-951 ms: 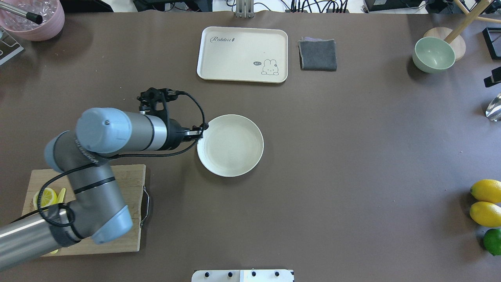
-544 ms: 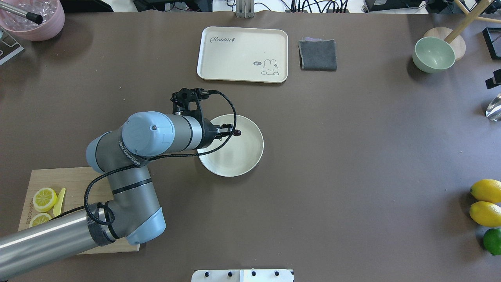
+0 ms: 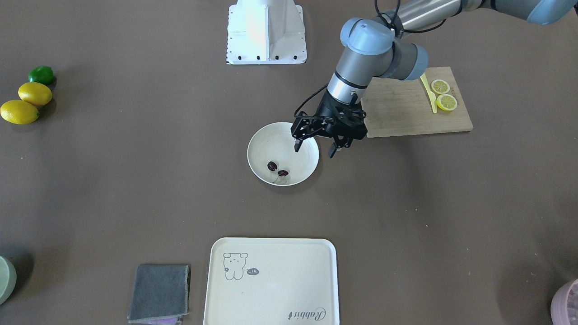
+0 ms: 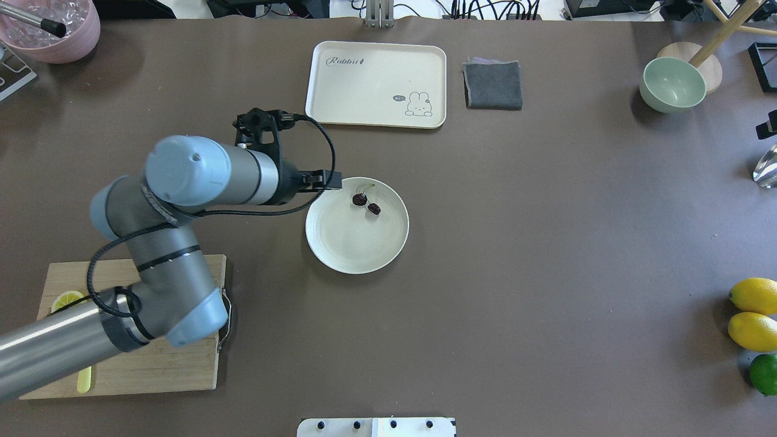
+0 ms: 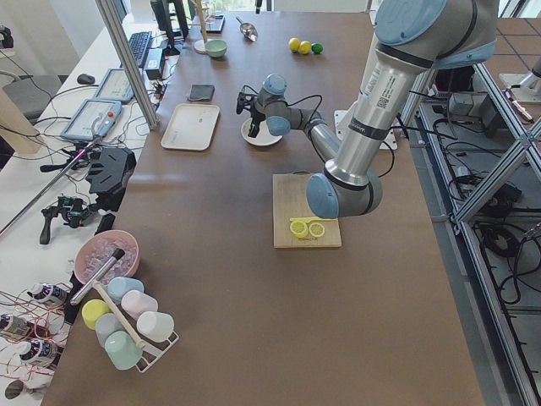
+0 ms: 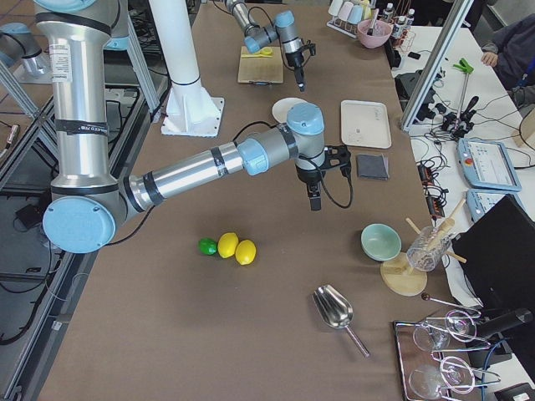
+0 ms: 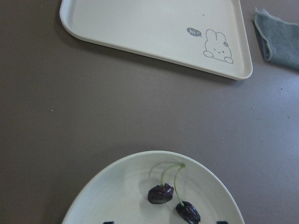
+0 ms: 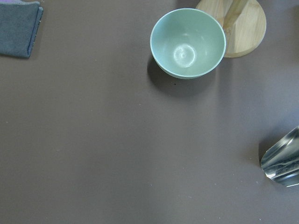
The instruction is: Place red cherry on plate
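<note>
The red cherry [image 4: 366, 203], two dark fruits on pale green stems, lies in the far part of the round cream plate [image 4: 358, 246]. It shows there in the front view too, cherry [image 3: 277, 169] on plate [image 3: 281, 137], and in the left wrist view, cherry [image 7: 173, 201] on plate [image 7: 112, 200]. My left gripper [image 3: 314, 150] hangs open and empty above the plate's rim on the cutting-board side, apart from the cherry. My right gripper [image 6: 315, 200] hovers far off near the green bowl; I cannot tell whether it is open or shut.
A cream tray [image 4: 376, 85] with a rabbit drawing and a grey cloth [image 4: 493, 85] lie beyond the plate. A green bowl [image 4: 672, 85], a metal scoop [image 4: 766, 167], lemons [image 4: 754, 312] and a lime sit at the right. The wooden board [image 4: 152, 370] is under the left arm.
About a second ago the left gripper held the cherry over the plate. It has opened, the cherry lies in the plate, and the gripper has drawn back to the plate's left rim.
</note>
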Controlling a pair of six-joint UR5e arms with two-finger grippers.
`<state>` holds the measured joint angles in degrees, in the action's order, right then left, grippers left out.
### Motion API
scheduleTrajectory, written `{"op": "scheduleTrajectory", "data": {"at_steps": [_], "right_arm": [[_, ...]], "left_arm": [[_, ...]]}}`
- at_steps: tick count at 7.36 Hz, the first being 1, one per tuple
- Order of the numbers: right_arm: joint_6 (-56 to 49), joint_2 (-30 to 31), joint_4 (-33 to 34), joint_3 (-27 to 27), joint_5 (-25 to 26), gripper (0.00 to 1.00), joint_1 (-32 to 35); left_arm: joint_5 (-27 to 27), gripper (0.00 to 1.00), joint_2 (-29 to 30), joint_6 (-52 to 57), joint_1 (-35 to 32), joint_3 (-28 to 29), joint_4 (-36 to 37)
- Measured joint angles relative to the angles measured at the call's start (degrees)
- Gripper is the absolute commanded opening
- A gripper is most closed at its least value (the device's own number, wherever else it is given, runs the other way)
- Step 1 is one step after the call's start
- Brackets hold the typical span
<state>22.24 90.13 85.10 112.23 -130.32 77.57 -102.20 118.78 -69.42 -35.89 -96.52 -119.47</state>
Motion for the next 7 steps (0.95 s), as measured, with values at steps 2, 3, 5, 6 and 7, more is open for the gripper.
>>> {"op": "scheduleTrajectory", "data": {"at_steps": [2,3,5,6,7], "right_arm": [[-0.89,0.95,0.18,-0.12,0.12,1.00,1.08],[-3.33,1.73,0.39,-0.28,0.12,1.00,2.16],[-9.01,3.57,0.71,-0.72,0.06,1.00,4.29],[-12.90,4.85,0.86,-1.27,-0.24,1.00,5.65],[-17.43,6.10,1.93,-1.80,-1.16,1.00,7.54]], "left_arm": [[-11.93,0.98,-5.00,12.82,-11.39,-5.55,11.15],[-16.38,0.98,-7.83,22.79,-17.73,-9.18,19.24],[-20.12,0.98,-11.86,46.07,-30.79,-12.83,34.09],[-20.87,0.98,-12.84,59.06,-38.31,-12.01,40.42],[-22.07,0.98,-13.26,71.34,-45.24,-9.67,46.07]]}}
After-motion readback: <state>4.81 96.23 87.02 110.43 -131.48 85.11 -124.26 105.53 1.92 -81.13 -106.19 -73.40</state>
